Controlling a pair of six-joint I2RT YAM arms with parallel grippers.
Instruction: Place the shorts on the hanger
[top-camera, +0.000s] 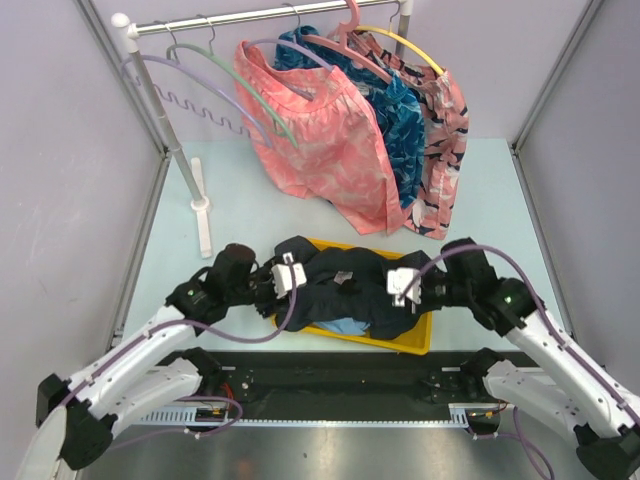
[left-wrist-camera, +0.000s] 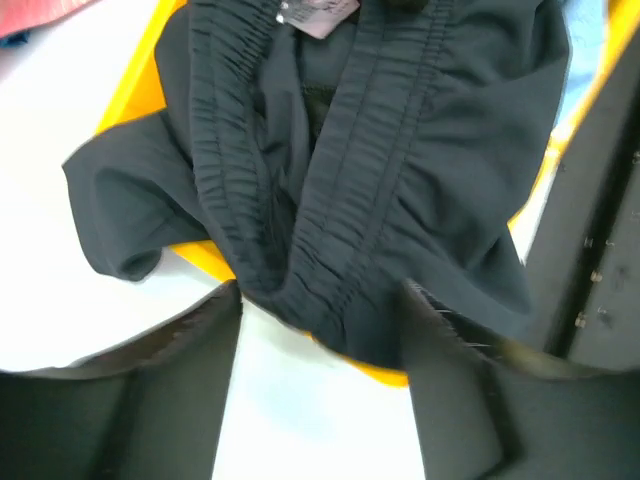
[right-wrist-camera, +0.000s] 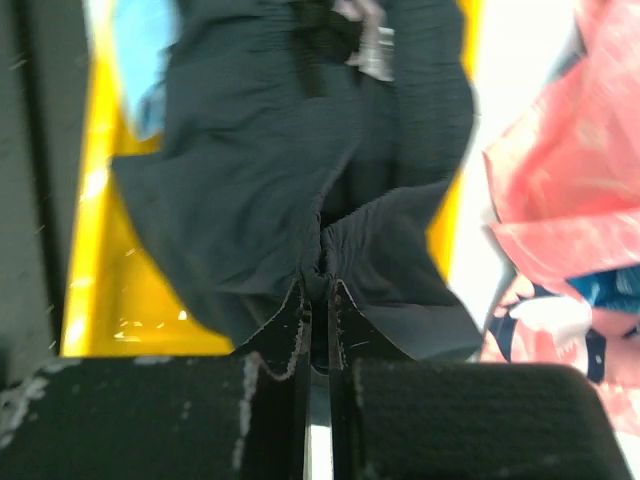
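Observation:
The black shorts (top-camera: 345, 285) lie bunched over the yellow tray (top-camera: 418, 342). My left gripper (top-camera: 298, 284) is at their left end. In the left wrist view it (left-wrist-camera: 320, 315) is open, its fingers (left-wrist-camera: 195, 350) on either side of the gathered waistband (left-wrist-camera: 330, 230), which hangs over the tray rim. My right gripper (top-camera: 388, 290) is at the shorts' right end. In the right wrist view it (right-wrist-camera: 319, 295) is shut on a pinched fold of the shorts (right-wrist-camera: 270, 170). The mint-green hanger (top-camera: 250, 95) hangs on the rail at the back left, away from both grippers.
A light blue garment (top-camera: 345, 326) lies under the shorts in the tray. A lavender wavy-bar hanger (top-camera: 170, 75) hangs beside the mint one. Pink patterned and blue garments (top-camera: 340, 140) hang from pink and yellow hangers. The rack's white post (top-camera: 165, 130) stands at the left.

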